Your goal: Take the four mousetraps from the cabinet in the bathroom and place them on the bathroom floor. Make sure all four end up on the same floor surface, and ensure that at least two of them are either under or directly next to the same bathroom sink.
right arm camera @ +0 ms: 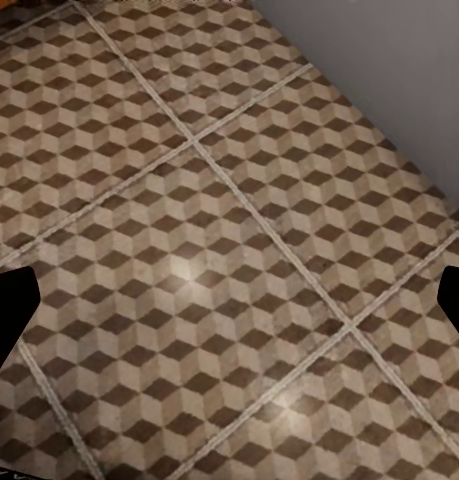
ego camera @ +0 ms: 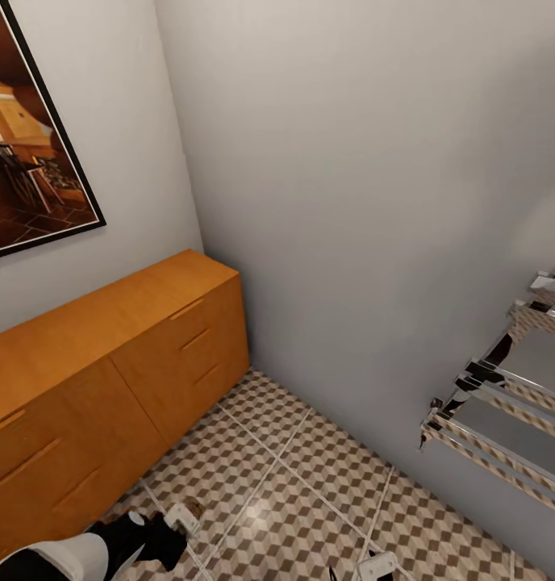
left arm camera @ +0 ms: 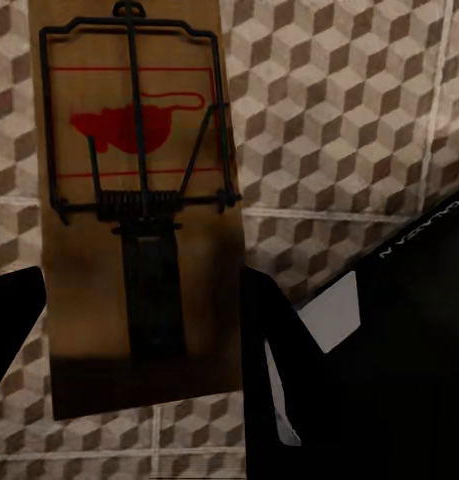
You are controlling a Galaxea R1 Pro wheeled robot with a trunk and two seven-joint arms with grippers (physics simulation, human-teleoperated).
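While gripped, the mousetrap (left arm camera: pixel 139 215) sits between the left hand's (left arm camera: pixel 139 330) fingers.

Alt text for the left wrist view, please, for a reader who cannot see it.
A tan wooden mousetrap with a dark wire spring and a red mouse print sits between the left gripper's dark fingers, seen from above. Behind it lies the cube-patterned tiled floor with pale grout lines.

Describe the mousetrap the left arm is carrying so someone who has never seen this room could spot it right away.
Start at the orange-wood cabinet on the cube-patterned floor. At its foot, the left gripper holds the mousetrap above the tiles. It is a flat tan board with a black wire spring bar and a red mouse print.
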